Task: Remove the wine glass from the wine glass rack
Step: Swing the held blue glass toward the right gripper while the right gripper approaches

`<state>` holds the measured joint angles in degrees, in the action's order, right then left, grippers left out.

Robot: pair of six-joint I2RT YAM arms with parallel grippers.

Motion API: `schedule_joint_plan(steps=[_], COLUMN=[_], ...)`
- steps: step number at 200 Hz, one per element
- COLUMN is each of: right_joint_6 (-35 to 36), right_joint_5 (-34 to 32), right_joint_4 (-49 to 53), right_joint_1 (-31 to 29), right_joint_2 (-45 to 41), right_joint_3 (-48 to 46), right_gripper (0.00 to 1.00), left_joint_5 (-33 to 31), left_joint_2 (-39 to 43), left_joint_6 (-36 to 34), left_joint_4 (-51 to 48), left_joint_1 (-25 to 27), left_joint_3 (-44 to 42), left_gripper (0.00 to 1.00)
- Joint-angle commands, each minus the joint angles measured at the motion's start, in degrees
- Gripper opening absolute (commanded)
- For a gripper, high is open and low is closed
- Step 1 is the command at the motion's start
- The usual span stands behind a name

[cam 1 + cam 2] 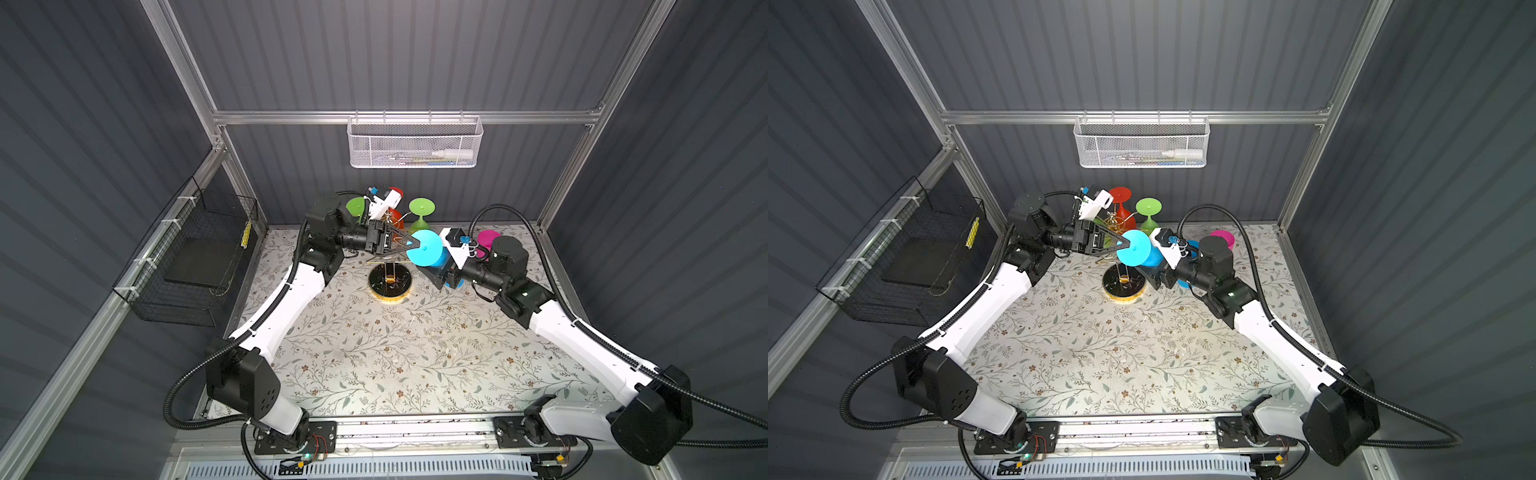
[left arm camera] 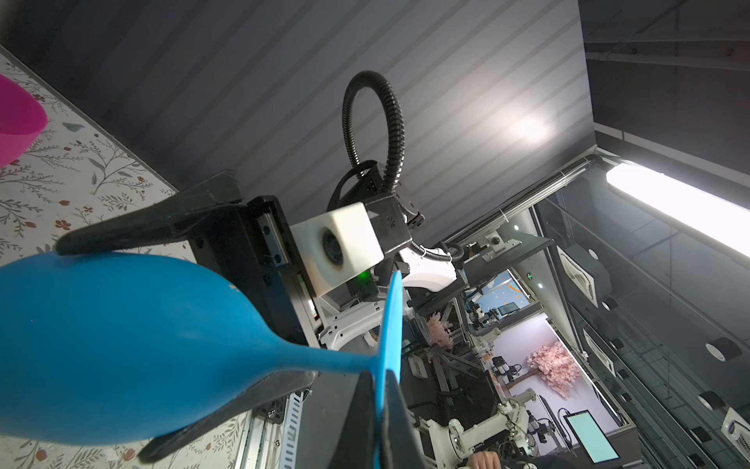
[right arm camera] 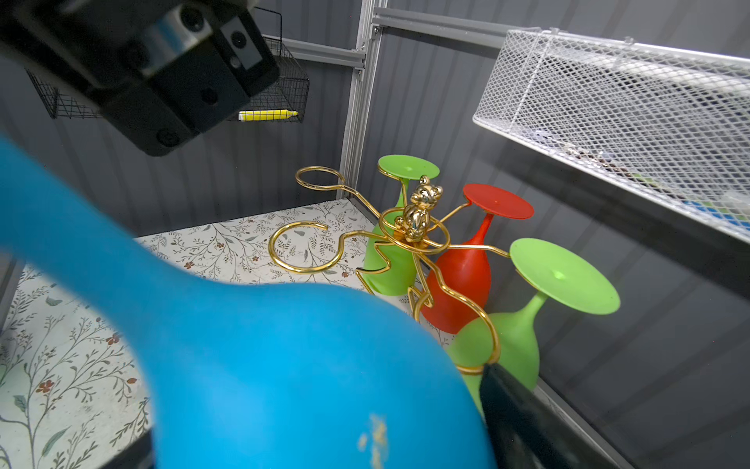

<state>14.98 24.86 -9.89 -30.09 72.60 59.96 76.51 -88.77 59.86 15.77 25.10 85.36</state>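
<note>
At the centre of both top views the blue wine glass (image 1: 424, 248) looks already off the wine glass rack (image 3: 418, 215): the left gripper (image 2: 378, 390) pinches its foot, the right gripper (image 2: 101, 353) straddles the bowl with its grip unclear, and the handover likely remains.

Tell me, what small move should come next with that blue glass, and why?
Probably close the right fingers on the blue wine glass. It is off the rack, the left fingers pinch its foot, and the right ones straddle its bowl, spread wide, so a firm hold looks needed before the left lets go.
</note>
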Motion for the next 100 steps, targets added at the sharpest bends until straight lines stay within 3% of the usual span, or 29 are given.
schedule_joint_plan(steps=[1,37,75,100], right_joint_6=[-0.92,-0.66,-0.84,-1.01], right_joint_5=[-1.47,-2.36,-3.01,-3.48], right_joint_4=[-0.71,-0.33,0.63,2.16], right_joint_1=[-0.36,-0.60,-0.75,-0.93], right_joint_2=[-0.24,-1.39,-2.15,-3.10], right_joint_3=[1.55,1.08,0.94,0.91], right_gripper=[0.86,0.75,0.73,0.73], left_joint_5=[1.62,1.34,0.85,0.58], left_joint_2=[-0.52,-0.79,-0.88,-1.01], left_joint_6=[0.41,0.52,0.59,0.36], left_joint_4=[1.81,1.89,1.97,1.97], left_joint_1=[0.21,0.21,0.21,0.12], left_joint_3=[2.11,2.40,2.62,2.83], left_gripper=[0.00,0.00,0.00,0.21])
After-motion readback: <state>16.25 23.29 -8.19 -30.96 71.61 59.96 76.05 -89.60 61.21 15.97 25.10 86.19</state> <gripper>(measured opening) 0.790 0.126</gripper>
